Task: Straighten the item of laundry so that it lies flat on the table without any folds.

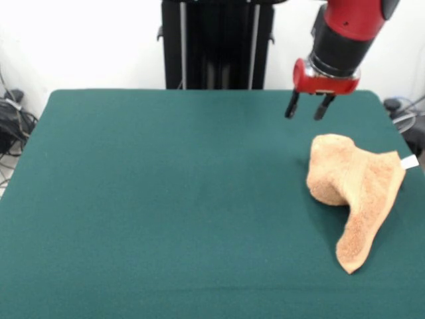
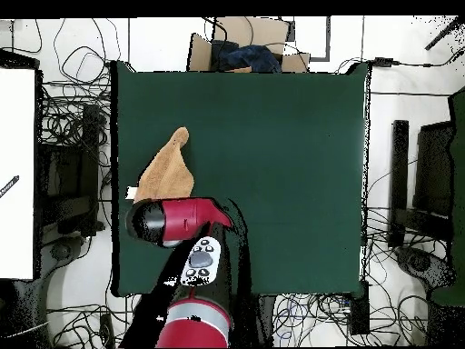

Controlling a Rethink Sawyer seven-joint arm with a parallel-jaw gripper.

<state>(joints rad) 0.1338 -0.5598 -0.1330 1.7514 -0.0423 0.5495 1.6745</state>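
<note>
The orange-tan towel (image 1: 355,189) lies bunched and folded on the dark green table (image 1: 172,199) at the right side of the front view, tapering to a point toward the near edge. A small white tag (image 1: 410,161) pokes out at its right. My gripper (image 1: 305,106) hangs open above the table, just behind and left of the towel, holding nothing. From overhead the towel (image 2: 166,170) sits near the table's left edge, and the red arm (image 2: 173,221) covers its lower part and hides the gripper.
Cables and dark equipment (image 1: 10,123) lie off the table's left edge in the front view. Overhead, a cardboard box (image 2: 243,44) stands past the table's far edge, and cables ring the table (image 2: 291,164).
</note>
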